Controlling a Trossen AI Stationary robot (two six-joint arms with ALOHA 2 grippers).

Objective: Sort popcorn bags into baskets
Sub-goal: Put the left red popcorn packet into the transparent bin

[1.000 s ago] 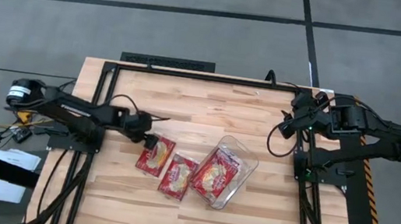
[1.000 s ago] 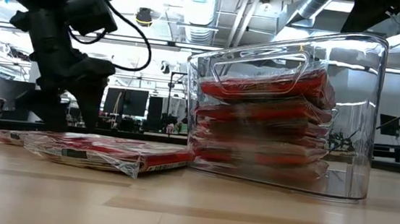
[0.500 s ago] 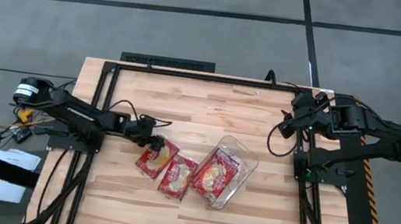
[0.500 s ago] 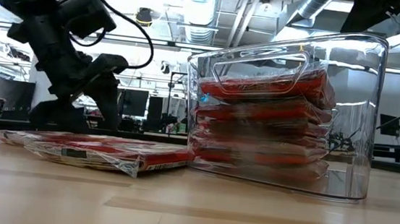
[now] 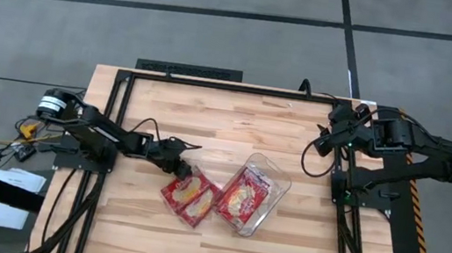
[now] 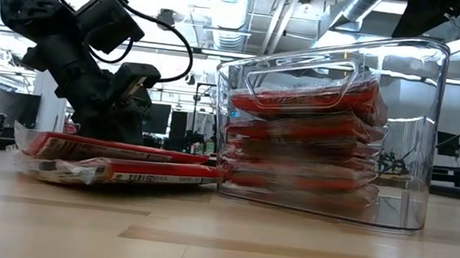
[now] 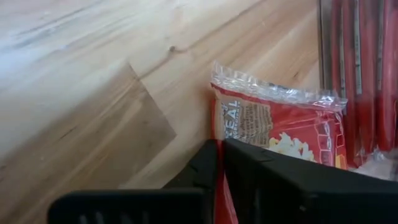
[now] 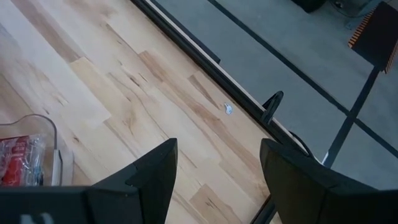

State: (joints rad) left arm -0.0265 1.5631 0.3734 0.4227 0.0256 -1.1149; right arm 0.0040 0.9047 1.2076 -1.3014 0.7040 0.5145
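Note:
Two red popcorn bags lie stacked left of the basket, the upper one (image 5: pixel 189 195) (image 6: pixel 111 149) tilted on the lower one (image 6: pixel 147 174). My left gripper (image 5: pixel 182 172) (image 7: pixel 221 152) is shut on the upper bag. The basket (image 5: pixel 256 193) (image 6: pixel 406 119), a clear plastic tub, stands upright at mid-table with several red bags (image 6: pixel 305 127) stacked inside. My right gripper (image 5: pixel 321 144) (image 8: pixel 214 177) hangs open over the table's far right part, holding nothing. My left gripper pinches the upper bag's edge (image 7: pixel 231 134) on the side toward the arm between its two fingers. The fingers slant down from the table's left. The bag rests on the lower bag, its left end (image 6: pixel 29 138) raised a little.
Bare wooden tabletop (image 5: pixel 236 119) lies far of the bags and near the front edge. The black frame rails (image 5: pixel 190 70) run along the table's far and side edges.
My left gripper has shut on the left bag and moved toward the basket. It has dragged that bag from beside the second bag onto its top, so the two now lie stacked, the upper one tilted.

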